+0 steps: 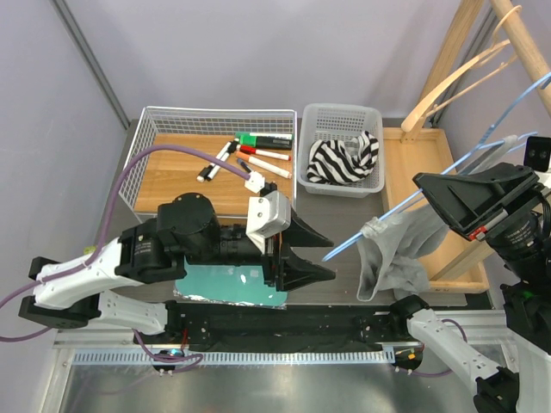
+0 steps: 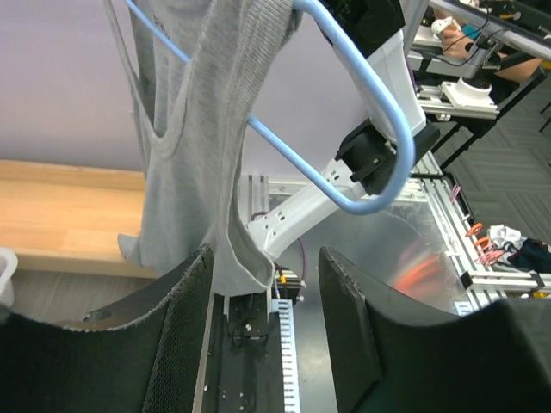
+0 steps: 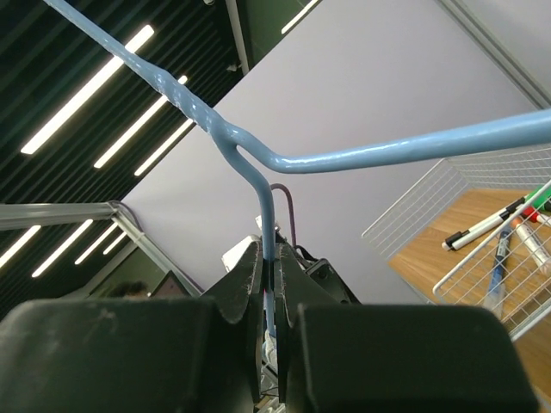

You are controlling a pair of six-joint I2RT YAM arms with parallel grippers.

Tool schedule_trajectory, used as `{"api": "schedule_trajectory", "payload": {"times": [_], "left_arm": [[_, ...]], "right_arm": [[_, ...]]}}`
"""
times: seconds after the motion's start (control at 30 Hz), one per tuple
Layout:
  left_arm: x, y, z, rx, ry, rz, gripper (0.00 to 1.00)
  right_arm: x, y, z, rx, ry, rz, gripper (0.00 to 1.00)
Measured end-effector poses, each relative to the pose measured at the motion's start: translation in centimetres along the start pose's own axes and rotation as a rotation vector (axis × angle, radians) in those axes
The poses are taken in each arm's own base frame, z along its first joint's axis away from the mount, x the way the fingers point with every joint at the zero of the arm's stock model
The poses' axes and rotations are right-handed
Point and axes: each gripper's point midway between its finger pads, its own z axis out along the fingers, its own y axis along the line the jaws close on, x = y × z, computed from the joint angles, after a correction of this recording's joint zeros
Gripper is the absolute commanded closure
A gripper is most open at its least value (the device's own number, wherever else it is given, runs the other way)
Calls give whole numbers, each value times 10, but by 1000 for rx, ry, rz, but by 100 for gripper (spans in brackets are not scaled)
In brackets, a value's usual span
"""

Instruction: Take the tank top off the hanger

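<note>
Grey tank top (image 2: 198,146), hung on blue hanger (image 3: 387,151) pinched in right claw (image 3: 269,284); left claw (image 2: 263,284) half-open, empty, aimed at hem: advise closing squarely on fabric, clear of wire, before pulling.

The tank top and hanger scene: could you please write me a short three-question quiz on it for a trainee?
1. True or false: the right gripper is shut on the blue hanger.
2. What lies in the grey plastic basket? A. apples B. a black-and-white striped cloth C. a mug
3. Fill in the blank: the left gripper stands with its jaws ____ beside the grey tank top, which hangs on the hanger.

Key: 1 true; 2 B; 3 open.
</note>
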Motion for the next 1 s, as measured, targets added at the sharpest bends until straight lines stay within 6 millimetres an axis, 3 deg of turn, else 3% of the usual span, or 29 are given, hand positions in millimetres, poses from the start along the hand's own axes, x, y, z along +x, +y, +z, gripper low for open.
{"api": "schedule_trajectory", "payload": {"times": [0.1, 0.3, 0.63, 0.73, 0.83, 0.87, 1.0], "left_arm": [[-2, 1, 7, 1, -14, 5, 39], [6, 8, 31, -12, -36, -11, 37], [8, 13, 55, -23, -81, -51, 43], [11, 17, 61, -37, -79, -59, 51], [13, 20, 65, -52, -79, -66, 68], [13, 21, 65, -57, -79, -70, 79], [9, 27, 64, -94, -94, -81, 100]], "right_arm": [[0, 4, -1, -12, -2, 14, 99], [-1, 9, 0, -39, -2, 36, 99], [0, 19, -5, -75, 0, 59, 99], [1, 24, -7, -89, 2, 62, 99], [2, 27, -11, -97, 5, 62, 99], [2, 29, -12, -101, 5, 61, 99], [4, 33, -17, -109, 7, 56, 99]]}}
